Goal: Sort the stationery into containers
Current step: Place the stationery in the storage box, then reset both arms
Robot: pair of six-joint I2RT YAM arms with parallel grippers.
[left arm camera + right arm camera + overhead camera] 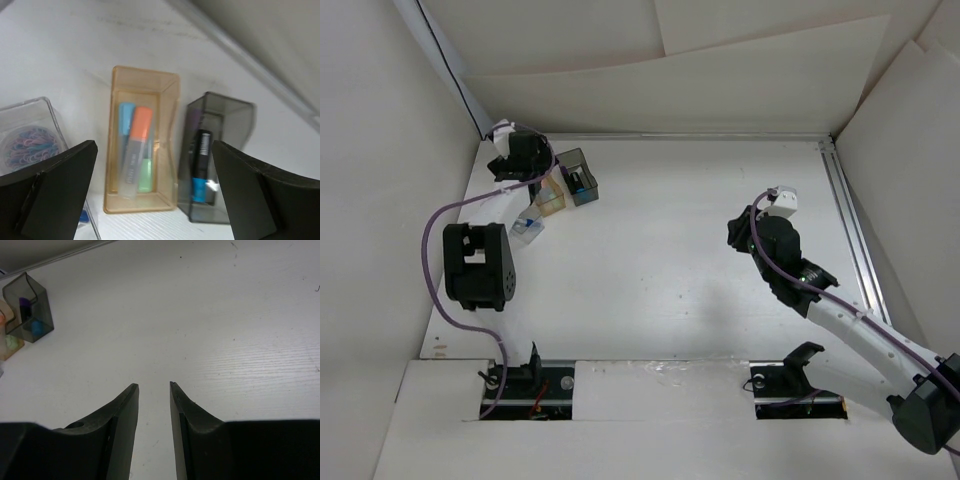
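Observation:
My left gripper point(154, 146) is open wide and empty, hovering over the amber box point(114, 150). That box holds a light blue pen point(125, 117), a clear pen with an orange cap point(136, 150) and a green one point(145, 175). The dark grey box point(235, 115) next to it holds a black pen with a blue end point(201, 165), with something purple behind. The clear box point(50, 107) holds coloured paper clips point(27, 147). In the top view the three boxes stand in a row at the back left point(578, 178). My right gripper point(153, 385) is slightly open and empty over bare table.
The table is walled by white panels on the left, back and right. A metal rail point(845, 220) runs along the right side. The left arm's cable point(430, 250) loops at the left. The dark grey box also shows far left in the right wrist view point(29, 307).

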